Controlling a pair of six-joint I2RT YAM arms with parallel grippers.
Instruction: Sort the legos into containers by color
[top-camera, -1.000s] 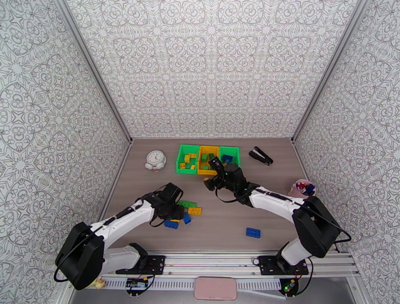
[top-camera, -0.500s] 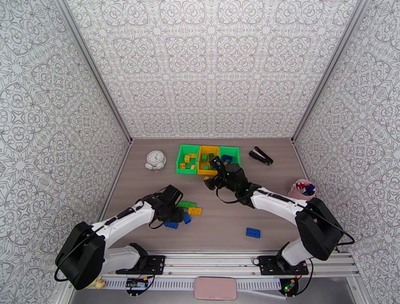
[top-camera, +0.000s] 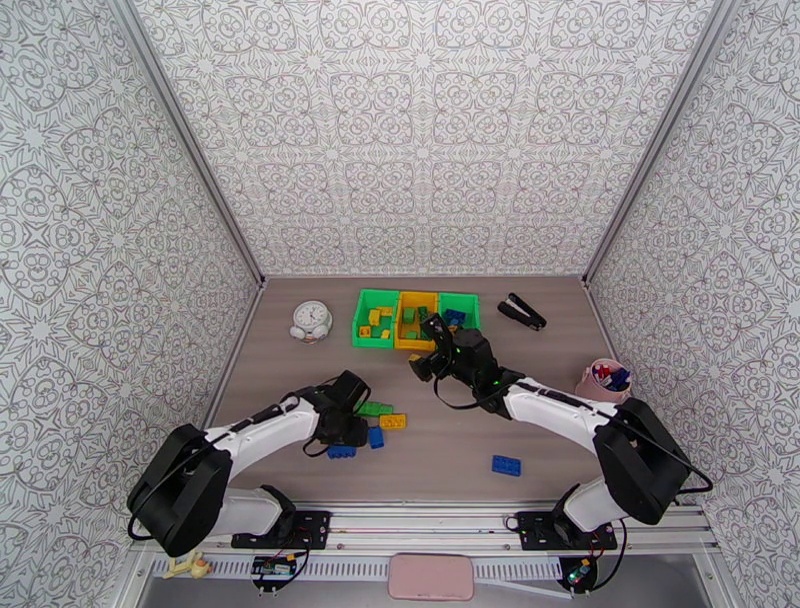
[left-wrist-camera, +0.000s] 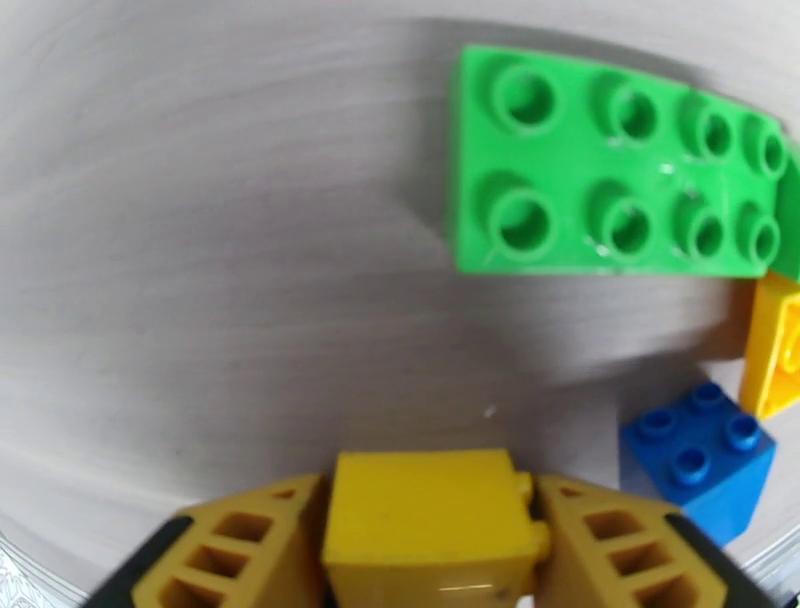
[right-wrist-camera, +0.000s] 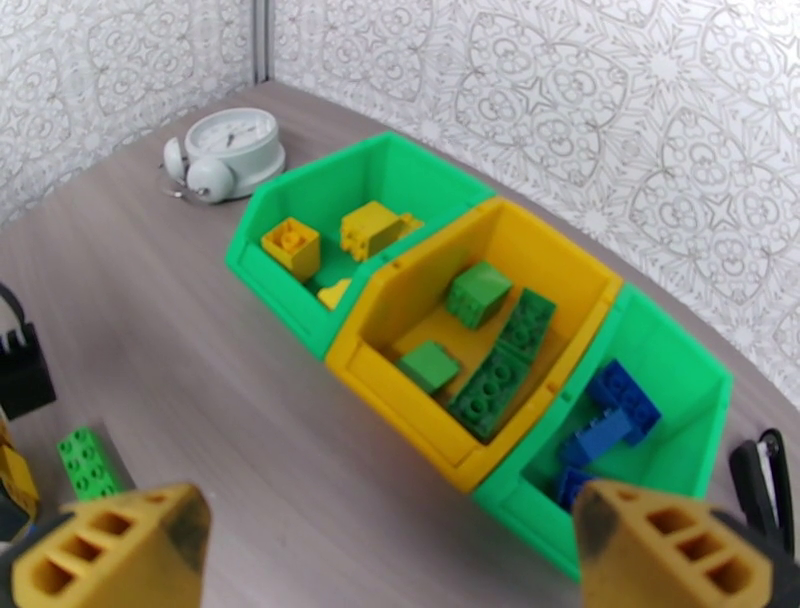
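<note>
Yellow lego (left-wrist-camera: 425, 500) pinched in my left end effector (left-wrist-camera: 430, 545)
I hold it near a green lego (left-wrist-camera: 600, 170) and a blue one (left-wrist-camera: 700, 460) on the bench (left-wrist-camera: 200, 250); my right end effector (right-wrist-camera: 390, 545) gapes empty before the containers (right-wrist-camera: 400, 390).

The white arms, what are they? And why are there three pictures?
They are robot arms, a left arm and a right arm, sorting loose bricks into three bins by colour. One picture looks down from above; the other two come from a camera on each wrist. On the table there are also a clock, a stapler and a pink cup. The left gripper pinches a yellow brick. The right gripper is open, near the bins.
</note>
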